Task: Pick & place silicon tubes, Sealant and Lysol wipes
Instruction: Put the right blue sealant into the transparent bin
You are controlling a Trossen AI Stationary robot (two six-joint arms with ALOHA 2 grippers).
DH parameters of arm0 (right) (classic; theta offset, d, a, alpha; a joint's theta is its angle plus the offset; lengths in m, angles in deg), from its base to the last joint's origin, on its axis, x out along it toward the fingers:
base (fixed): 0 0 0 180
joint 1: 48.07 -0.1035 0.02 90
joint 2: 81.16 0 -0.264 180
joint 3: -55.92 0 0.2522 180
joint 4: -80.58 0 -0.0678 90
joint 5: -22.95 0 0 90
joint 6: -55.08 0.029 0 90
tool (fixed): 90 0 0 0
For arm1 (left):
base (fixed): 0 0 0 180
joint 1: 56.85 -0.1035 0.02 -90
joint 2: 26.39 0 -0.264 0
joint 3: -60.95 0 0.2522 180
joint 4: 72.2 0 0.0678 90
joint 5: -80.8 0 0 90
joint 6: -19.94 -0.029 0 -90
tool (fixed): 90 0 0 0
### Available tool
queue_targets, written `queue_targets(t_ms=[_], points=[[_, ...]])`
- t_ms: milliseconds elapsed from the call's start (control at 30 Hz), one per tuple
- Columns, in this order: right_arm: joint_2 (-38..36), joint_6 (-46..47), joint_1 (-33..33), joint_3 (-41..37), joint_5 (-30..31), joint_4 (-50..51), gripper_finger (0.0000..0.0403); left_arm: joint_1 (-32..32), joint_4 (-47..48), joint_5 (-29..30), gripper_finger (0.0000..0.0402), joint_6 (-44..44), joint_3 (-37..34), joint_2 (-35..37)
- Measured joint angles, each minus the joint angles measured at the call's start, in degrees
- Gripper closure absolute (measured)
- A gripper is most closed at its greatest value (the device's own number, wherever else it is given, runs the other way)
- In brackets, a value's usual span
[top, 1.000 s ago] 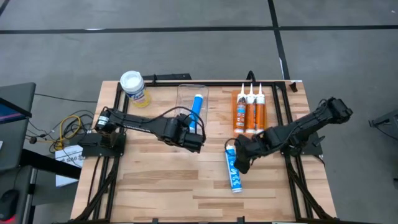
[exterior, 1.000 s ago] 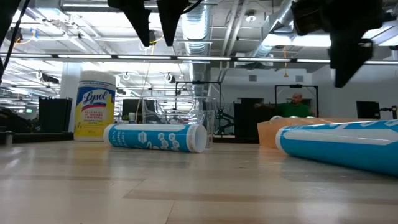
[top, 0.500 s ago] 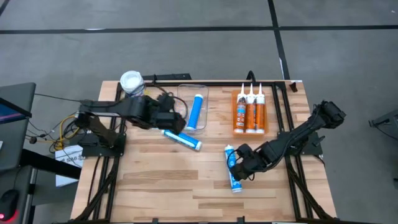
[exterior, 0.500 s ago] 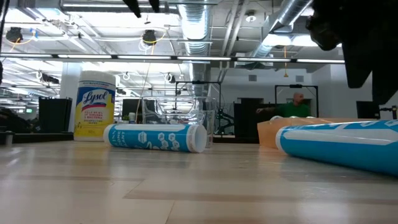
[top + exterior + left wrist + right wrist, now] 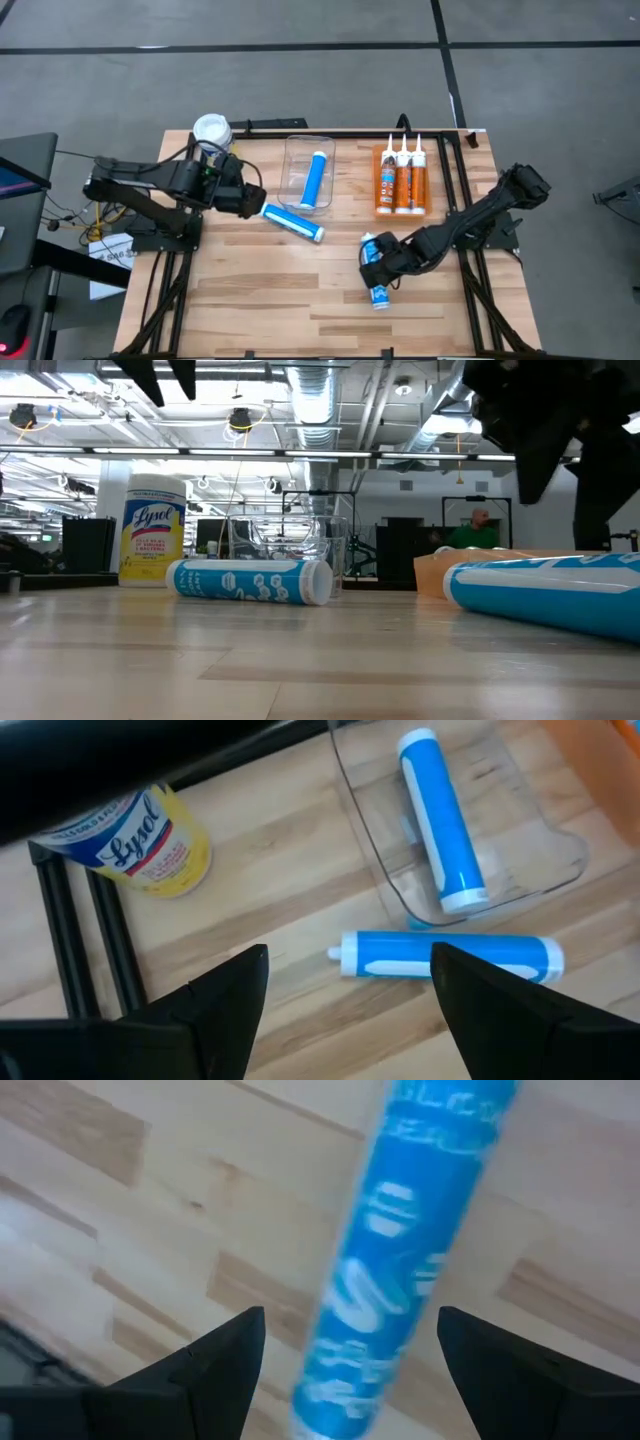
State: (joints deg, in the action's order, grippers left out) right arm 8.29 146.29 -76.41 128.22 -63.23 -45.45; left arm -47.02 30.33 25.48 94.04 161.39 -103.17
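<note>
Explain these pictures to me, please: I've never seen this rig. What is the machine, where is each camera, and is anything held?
Two dark robot arms work at a wooden table. One camera looks straight down, one sits at table-top height, and one rides on each wrist.

The left gripper hangs with jaws open, holding nothing, between the Lysol wipes and a loose blue tube. The right gripper, jaws open, straddles a second blue tube without gripping it.

A third blue tube lies in the clear bin. Three orange sealant tubes sit side by side in an orange tray.
</note>
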Motion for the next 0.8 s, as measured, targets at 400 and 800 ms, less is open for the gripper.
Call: queue_targets(t_ms=[400, 800], points=[[1.0, 6.0, 0.6, 0.1, -0.9, -2.5, 0.0113, 0.0, -0.7, 0.1, 0.0132, -4.2, -1.1, 0.4], [7.4, 6.6, 0.2, 0.1, -3.7, -4.4, 0.0113, 0.0, -1.1, 0.1, 0.0132, -7.6, -1.1, 0.3]])
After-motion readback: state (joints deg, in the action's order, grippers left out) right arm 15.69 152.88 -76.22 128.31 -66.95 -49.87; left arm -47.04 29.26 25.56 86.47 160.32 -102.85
